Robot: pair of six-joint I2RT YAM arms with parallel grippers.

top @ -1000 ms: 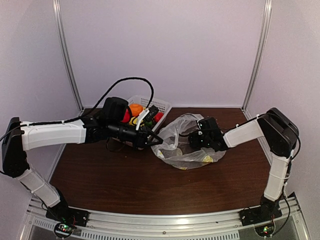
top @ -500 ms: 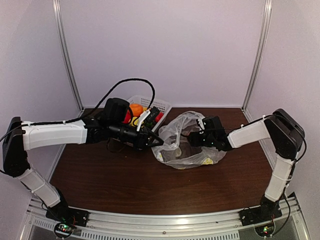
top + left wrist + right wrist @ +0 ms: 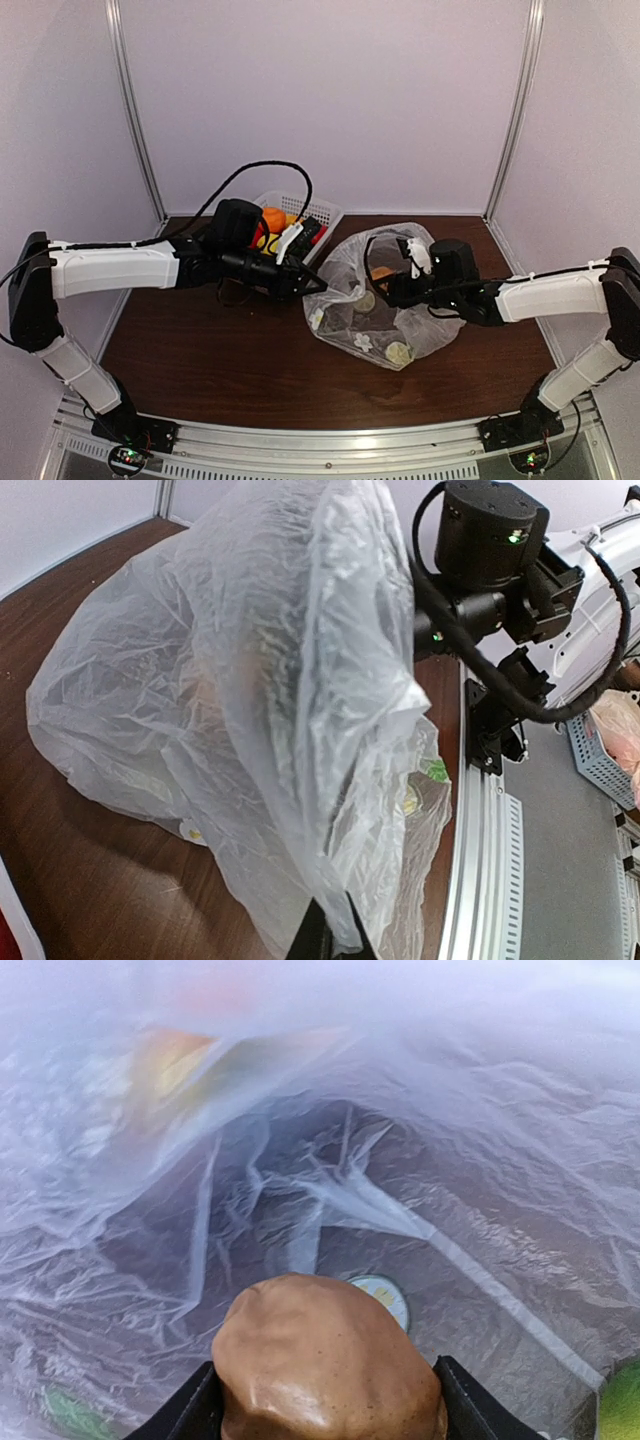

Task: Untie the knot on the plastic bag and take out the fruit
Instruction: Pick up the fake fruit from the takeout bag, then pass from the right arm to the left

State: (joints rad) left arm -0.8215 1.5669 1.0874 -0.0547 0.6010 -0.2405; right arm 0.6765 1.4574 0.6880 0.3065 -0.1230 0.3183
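The plastic bag [image 3: 385,335] lies open and crumpled at mid table; no knot shows. My left gripper [image 3: 308,287] is shut on the bag's left edge, and in the left wrist view [image 3: 335,935] the film [image 3: 250,680] rises from between the closed fingers. My right gripper [image 3: 390,288] reaches into the bag from the right. In the right wrist view it [image 3: 330,1400] is shut on a brown oval fruit [image 3: 325,1350], with bag film [image 3: 450,1110] all around. Through the film in the top view, the brown fruit [image 3: 380,273] shows as a dull orange patch.
A white lattice basket [image 3: 325,212] stands at the back behind the left arm, holding an orange fruit [image 3: 272,217] and a red one [image 3: 317,234]. A black cable loops over the left arm. Walls and metal posts close in the back and sides.
My right arm has risen, with its gripper still in the bag. The bag has spread out toward the front. My left gripper has stayed almost still on the bag's edge.
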